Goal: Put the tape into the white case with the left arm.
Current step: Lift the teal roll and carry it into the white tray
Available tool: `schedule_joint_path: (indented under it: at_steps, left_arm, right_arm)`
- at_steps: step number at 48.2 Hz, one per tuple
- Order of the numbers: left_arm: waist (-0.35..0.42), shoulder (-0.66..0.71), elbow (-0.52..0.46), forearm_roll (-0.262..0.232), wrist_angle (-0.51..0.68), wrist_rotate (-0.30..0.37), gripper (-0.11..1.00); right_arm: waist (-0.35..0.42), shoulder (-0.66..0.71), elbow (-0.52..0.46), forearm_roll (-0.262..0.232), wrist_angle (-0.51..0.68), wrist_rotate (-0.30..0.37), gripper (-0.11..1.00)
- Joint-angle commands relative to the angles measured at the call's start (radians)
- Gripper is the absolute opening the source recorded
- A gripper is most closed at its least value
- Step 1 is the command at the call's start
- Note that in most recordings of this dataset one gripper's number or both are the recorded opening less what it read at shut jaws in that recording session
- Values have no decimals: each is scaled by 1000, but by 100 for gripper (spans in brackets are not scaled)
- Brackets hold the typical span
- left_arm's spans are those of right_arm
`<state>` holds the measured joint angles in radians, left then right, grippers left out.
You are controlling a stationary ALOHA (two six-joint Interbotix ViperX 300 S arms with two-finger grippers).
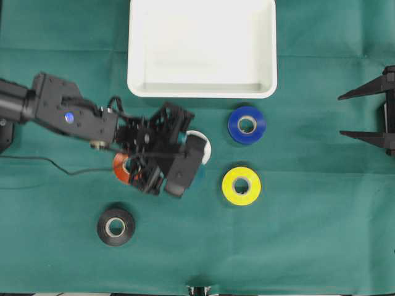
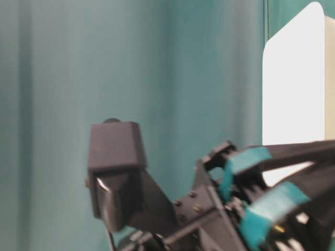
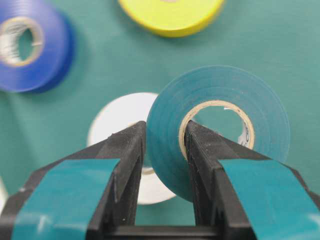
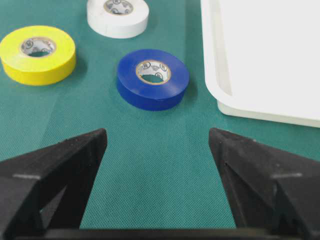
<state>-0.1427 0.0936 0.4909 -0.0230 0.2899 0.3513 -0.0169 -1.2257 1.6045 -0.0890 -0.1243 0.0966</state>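
Teal-striped left gripper nearest in left wrist view, clenched on green tape wall, roll lifted above white roll. Overhead: white case empty just beyond; carry level, release low inside rim. Right wrist view: right gripper spread wide, idle.

Left arm hides most of orange roll

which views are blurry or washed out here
Table-level view: the left arm sits very close and soft, the white case overexposed. Left wrist view: the green tape roll sharp, the blue roll and yellow roll defocused. Overhead and right wrist views crisp.
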Motion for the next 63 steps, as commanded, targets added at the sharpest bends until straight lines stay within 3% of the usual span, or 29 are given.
schedule_joint_path:
  at_steps: [1, 21, 42, 63]
  left_arm:
    - [32, -58, -11, 2, 11, 3, 22]
    - [202, -144, 48, 3, 54, 38, 22]
    - [425, -135, 69, 3, 14, 101, 22]
    - [563, -89, 74, 3, -2, 104, 22]
  right_arm:
    - [0, 8, -11, -2, -11, 3, 86]
    - [-2, 6, -11, -2, -11, 3, 86]
    - [-2, 8, -11, -2, -11, 3, 86]
    - [-2, 8, -9, -2, -11, 3, 86]
